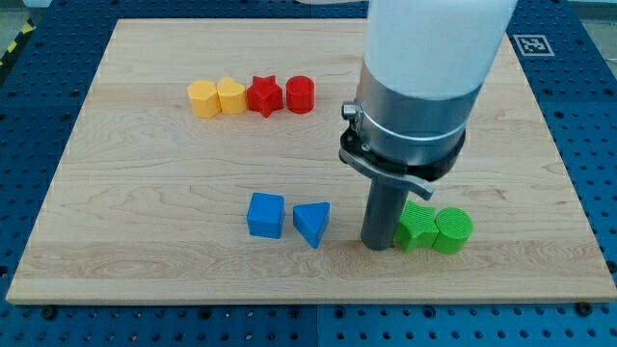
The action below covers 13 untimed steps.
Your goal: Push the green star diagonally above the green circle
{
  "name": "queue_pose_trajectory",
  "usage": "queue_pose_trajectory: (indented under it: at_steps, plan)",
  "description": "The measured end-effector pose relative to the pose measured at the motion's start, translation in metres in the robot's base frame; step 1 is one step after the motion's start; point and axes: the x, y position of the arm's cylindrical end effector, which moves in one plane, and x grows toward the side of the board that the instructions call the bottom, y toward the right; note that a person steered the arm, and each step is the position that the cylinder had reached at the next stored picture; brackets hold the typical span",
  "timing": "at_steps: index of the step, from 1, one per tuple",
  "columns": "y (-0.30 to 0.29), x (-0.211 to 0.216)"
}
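The green star [416,226] lies near the board's bottom right, touching the green circle [452,231] on its right side. My tip [378,245] rests on the board just left of the green star, touching or nearly touching it. The arm's white and grey body hangs above and hides the board behind the star.
A blue cube [265,214] and a blue triangle [312,223] lie left of my tip. A row at the view's top left holds a yellow hexagon [201,98], a yellow heart [230,95], a red star [264,95] and a red circle [300,94]. The wooden board [145,193] ends close below the green blocks.
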Motion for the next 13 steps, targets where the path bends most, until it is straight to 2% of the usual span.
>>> queue_pose_trajectory:
  at_steps: [1,3,4,5,7,10,11,13]
  plan:
    - [0.006,0.020]
    - [0.017,-0.017]
    - [0.033,-0.009]
    - [0.033,0.018]
    - [0.063,0.014]
    - [0.067,-0.052]
    - [0.091,-0.067]
    - [0.046,-0.070]
